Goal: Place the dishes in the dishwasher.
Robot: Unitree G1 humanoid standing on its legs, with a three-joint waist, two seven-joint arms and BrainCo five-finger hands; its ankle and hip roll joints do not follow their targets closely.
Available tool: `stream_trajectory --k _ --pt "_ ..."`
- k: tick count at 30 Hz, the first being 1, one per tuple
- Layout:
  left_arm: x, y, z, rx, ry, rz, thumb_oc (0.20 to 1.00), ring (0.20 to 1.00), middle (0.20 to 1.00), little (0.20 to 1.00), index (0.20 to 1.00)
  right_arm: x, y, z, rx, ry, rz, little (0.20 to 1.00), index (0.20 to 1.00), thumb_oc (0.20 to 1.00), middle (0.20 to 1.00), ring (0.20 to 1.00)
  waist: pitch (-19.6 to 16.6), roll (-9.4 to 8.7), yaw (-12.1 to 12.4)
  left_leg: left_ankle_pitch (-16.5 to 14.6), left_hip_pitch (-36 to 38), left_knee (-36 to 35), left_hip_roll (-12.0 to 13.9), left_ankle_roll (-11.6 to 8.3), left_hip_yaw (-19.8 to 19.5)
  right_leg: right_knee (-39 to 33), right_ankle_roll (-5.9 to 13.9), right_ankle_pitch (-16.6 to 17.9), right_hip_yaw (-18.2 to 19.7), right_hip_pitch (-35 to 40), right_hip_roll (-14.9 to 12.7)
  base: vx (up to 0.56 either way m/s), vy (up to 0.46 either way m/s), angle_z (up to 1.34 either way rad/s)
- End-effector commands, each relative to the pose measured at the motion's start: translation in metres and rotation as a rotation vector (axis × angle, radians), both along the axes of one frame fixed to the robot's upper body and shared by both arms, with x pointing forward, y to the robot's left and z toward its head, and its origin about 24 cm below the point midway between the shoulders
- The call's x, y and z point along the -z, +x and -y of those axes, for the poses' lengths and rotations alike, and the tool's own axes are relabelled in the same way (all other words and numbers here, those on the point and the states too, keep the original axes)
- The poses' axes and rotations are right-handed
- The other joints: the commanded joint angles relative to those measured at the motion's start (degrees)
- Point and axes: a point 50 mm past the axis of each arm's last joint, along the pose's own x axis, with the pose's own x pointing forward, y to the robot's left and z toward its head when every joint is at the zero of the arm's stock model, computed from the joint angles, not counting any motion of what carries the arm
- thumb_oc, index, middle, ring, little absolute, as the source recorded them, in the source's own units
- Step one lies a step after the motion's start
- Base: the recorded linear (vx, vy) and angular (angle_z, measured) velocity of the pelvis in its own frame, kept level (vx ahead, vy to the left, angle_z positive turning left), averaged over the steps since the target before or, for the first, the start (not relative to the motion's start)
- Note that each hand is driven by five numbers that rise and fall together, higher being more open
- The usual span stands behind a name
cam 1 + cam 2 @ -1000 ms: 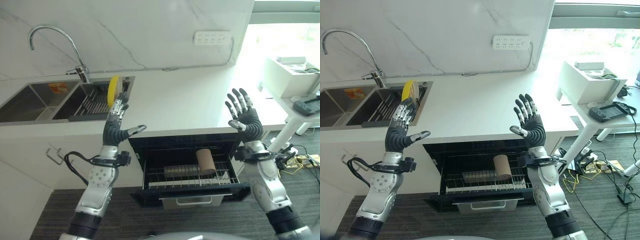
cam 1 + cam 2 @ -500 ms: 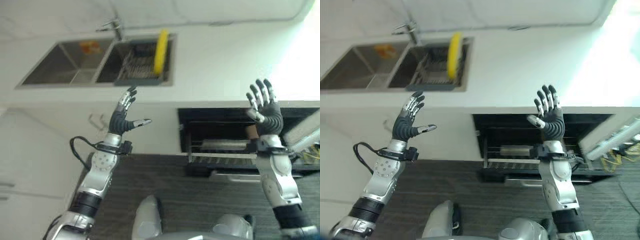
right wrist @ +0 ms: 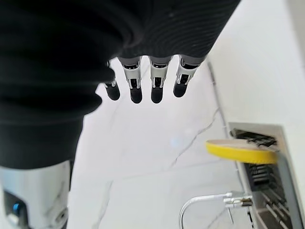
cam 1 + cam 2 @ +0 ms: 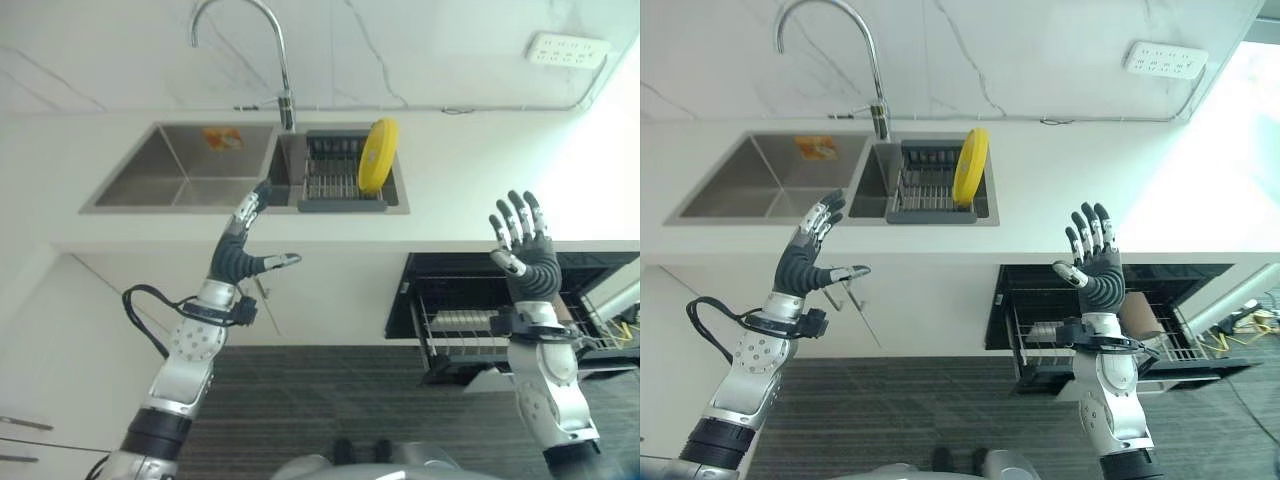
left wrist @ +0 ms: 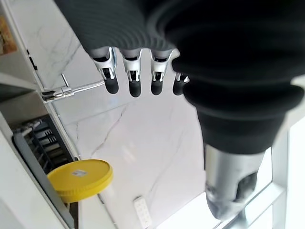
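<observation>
The dishwasher (image 4: 1110,320) at the lower right stood open, its pulled-out rack (image 4: 1095,335) partly hidden behind the right hand (image 4: 1095,270); a brown cylindrical cup (image 4: 1137,318) and some grey dishes (image 4: 462,321) showed in it, too small to count. One yellow plate (image 4: 971,166) stood on edge in the dark drying rack (image 4: 925,190) in the right basin of the double sink (image 4: 760,185), top centre. The left hand (image 4: 243,250) was raised in front of the sink, fingers straight and spread, empty. The right hand was raised likewise, palm forward, fingers spread, holding nothing.
</observation>
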Motion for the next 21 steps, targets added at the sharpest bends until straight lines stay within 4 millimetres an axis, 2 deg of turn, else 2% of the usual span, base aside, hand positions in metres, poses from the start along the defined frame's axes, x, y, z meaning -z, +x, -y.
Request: stream_trajectory --k 1,6,9,10,11,12,14,15,16,17,18,19,21 --pt "-0.022 0.004 0.000 0.014 0.064 0.118 1.000 1.000 1.000 1.000 1.000 -0.034 0.006 0.003 0.008 0.012 0.201 1.000 1.000 1.000 1.000 1.000 -0.64 -4.64 0.15 -4.13 1.57 3.64 4.73 -5.40 -1.43 -12.08 3.75 5.99 -1.97 6.97 -3.46 0.12 -0.079 -0.05" --pt "-0.022 0.002 -0.003 0.013 0.069 0.111 1.000 1.000 1.000 1.000 1.000 -0.041 0.007 -0.001 0.004 0.014 0.219 1.000 1.000 1.000 1.000 1.000 -1.71 -4.31 0.05 -4.95 2.43 4.52 5.54 -5.88 0.39 -13.56 2.91 5.39 -2.19 8.94 -3.01 0.13 -0.053 0.07" --pt "-0.023 0.000 -0.005 0.008 0.070 0.114 1.000 1.000 1.000 1.000 1.000 -0.040 0.006 0.000 -0.001 0.008 0.213 1.000 1.000 1.000 1.000 1.000 -1.59 -4.58 -0.37 -6.25 2.03 7.59 6.21 -6.25 1.27 -12.85 2.10 4.56 -2.06 9.20 -2.78 0.06 -0.054 0.09" --pt "-0.023 -0.001 -0.006 0.004 0.068 0.117 1.000 1.000 1.000 1.000 1.000 -0.040 0.005 0.001 -0.004 0.004 0.212 1.000 1.000 1.000 1.000 1.000 -1.17 -5.04 -0.49 -6.89 0.91 11.67 6.68 -6.78 1.60 -11.89 1.48 4.10 -1.88 9.01 -2.96 0.03 -0.115 0.02" --pt "-0.024 -0.002 -0.007 -0.001 0.067 0.124 1.000 1.000 1.000 1.000 1.000 -0.041 0.004 0.003 -0.008 -0.003 0.212 1.000 1.000 1.000 1.000 1.000 -0.41 -5.70 -0.41 -6.12 -1.65 18.63 7.35 -7.70 1.17 -10.81 0.56 3.63 -1.56 8.88 -3.11 -0.01 -0.115 -0.01" --pt "-0.025 -0.003 -0.008 -0.002 0.065 0.129 1.000 1.000 1.000 1.000 1.000 -0.042 0.003 0.005 -0.009 -0.006 0.215 1.000 1.000 1.000 1.000 1.000 0.12 -5.96 -0.22 -5.31 -3.61 22.60 7.68 -8.15 0.37 -10.26 0.07 3.46 -1.56 8.76 -3.13 -0.02 -0.108 0.03" --pt "-0.027 -0.003 -0.009 -0.007 0.053 0.136 1.000 1.000 1.000 1.000 1.000 -0.044 0.003 0.008 -0.007 -0.012 0.222 1.000 1.000 1.000 1.000 1.000 1.42 -6.40 -0.06 -4.60 -7.78 29.31 8.87 -8.12 -0.81 -8.61 -0.76 3.01 -1.02 8.44 -3.36 -0.01 -0.037 0.09" --pt "-0.026 -0.003 -0.009 -0.006 0.049 0.136 1.000 1.000 1.000 1.000 1.000 -0.044 0.003 0.008 -0.004 -0.011 0.224 1.000 1.000 1.000 1.000 1.000 1.61 -6.26 0.02 -4.44 -8.20 28.67 9.22 -8.07 -1.17 -8.49 -0.68 2.88 -0.77 8.51 -3.22 0.06 0.062 0.11" --pt "-0.026 -0.003 -0.008 0.000 0.050 0.134 1.000 1.000 1.000 1.000 1.000 -0.045 0.006 0.006 0.001 -0.007 0.228 1.000 1.000 1.000 1.000 1.000 1.71 -5.79 0.32 -4.31 -7.49 23.94 9.82 -7.90 -1.45 -8.79 -0.16 2.56 -0.53 8.95 -2.84 0.11 0.136 0.09" --pt "-0.026 -0.003 -0.007 0.004 0.054 0.131 1.000 1.000 1.000 1.000 1.000 -0.046 0.008 0.004 0.003 -0.009 0.231 1.000 1.000 1.000 1.000 1.000 1.69 -5.14 0.69 -2.29 -6.32 18.15 10.83 -8.61 -1.45 -9.36 0.26 2.16 -0.32 9.77 -2.45 0.29 0.373 -0.06" --pt "-0.022 -0.002 -0.006 -0.002 0.052 0.122 1.000 1.000 1.000 1.000 1.000 -0.048 0.010 -0.001 0.003 -0.019 0.230 1.000 1.000 1.000 1.000 1.000 1.20 -3.46 1.65 3.92 -6.08 5.44 13.77 -11.34 -2.68 -11.36 1.15 0.58 0.49 12.77 -1.79 0.30 0.386 -0.04" --pt "-0.021 -0.002 -0.006 -0.006 0.047 0.119 1.000 1.000 1.000 1.000 1.000 -0.047 0.009 -0.001 0.005 -0.024 0.228 1.000 1.000 1.000 1.000 1.000 1.10 -3.14 1.77 5.78 -6.02 3.50 14.48 -12.01 -2.92 -11.76 1.22 0.14 0.78 13.59 -1.68 0.30 0.384 -0.02" --pt "-0.018 -0.003 -0.008 -0.013 0.037 0.112 1.000 1.000 1.000 1.000 1.000 -0.047 0.007 0.002 0.006 -0.036 0.220 1.000 1.000 1.000 1.000 1.000 0.77 -2.60 1.80 7.38 -5.85 1.30 15.57 -12.75 -3.53 -12.03 1.34 -0.50 1.11 14.42 -1.89 0.16 0.223 -0.13"
